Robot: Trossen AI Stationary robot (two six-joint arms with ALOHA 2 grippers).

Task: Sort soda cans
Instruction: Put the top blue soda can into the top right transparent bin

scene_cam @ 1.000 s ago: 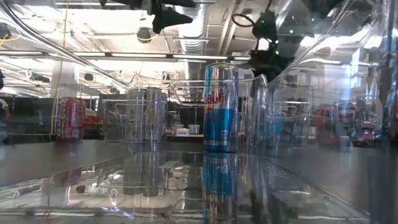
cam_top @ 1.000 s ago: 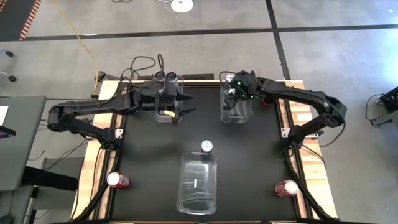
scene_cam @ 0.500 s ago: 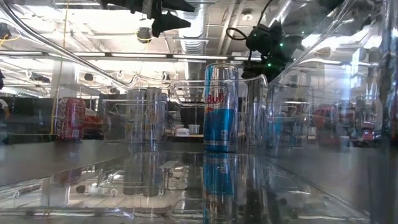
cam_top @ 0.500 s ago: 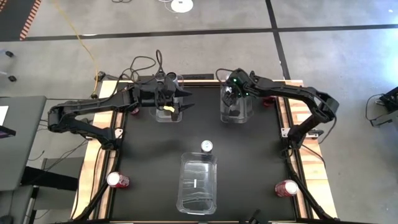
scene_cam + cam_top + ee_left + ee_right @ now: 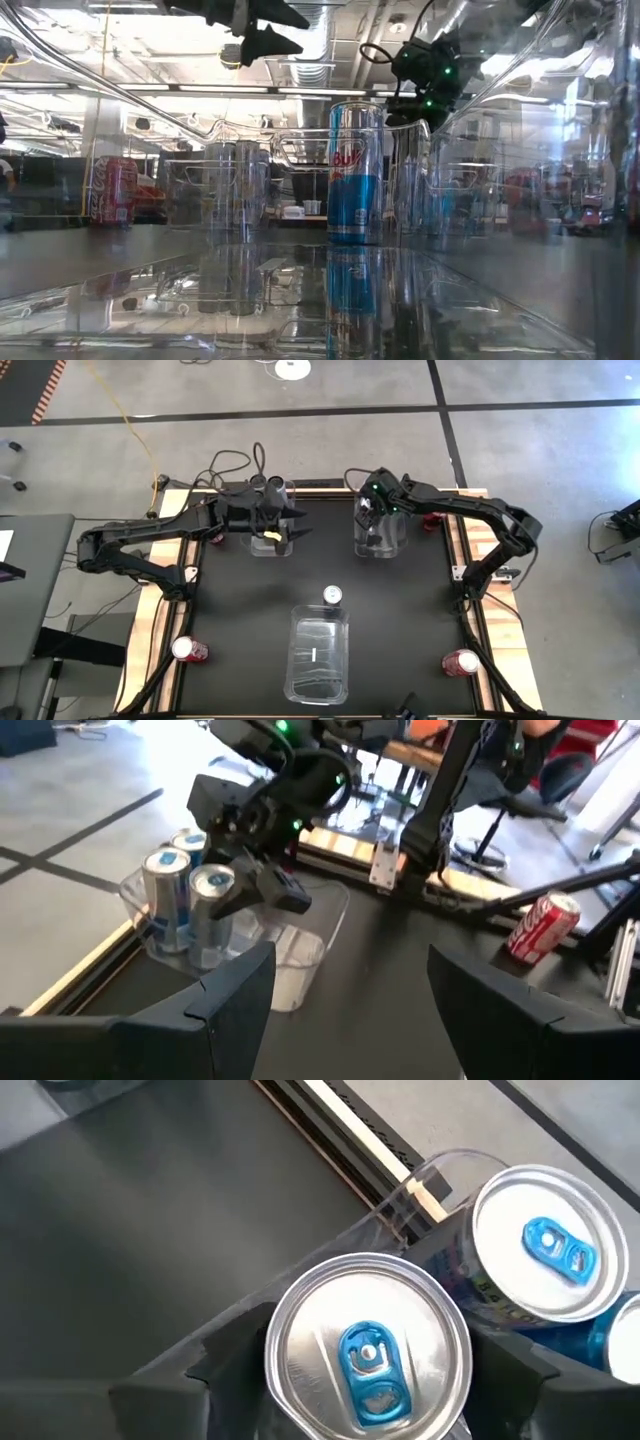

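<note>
While the right gripper (image 5: 376,525) hangs over the clear bin (image 5: 380,545) at upper right of centre, its fingers (image 5: 505,1370) open around a blue-and-silver can (image 5: 367,1350) beside others there. At upper left, the left gripper (image 5: 297,525) is spread open and empty; one can (image 5: 332,595) stands mid-worktop.

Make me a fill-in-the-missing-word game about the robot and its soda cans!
1. The two cans at the table's near corners are ___.
2. The can tabs in the right wrist view are ___.
3. The left gripper is open and holds ___.
4. The right gripper is above a clear ___ with cans inside.

Missing words: red; blue; nothing; bin
</note>
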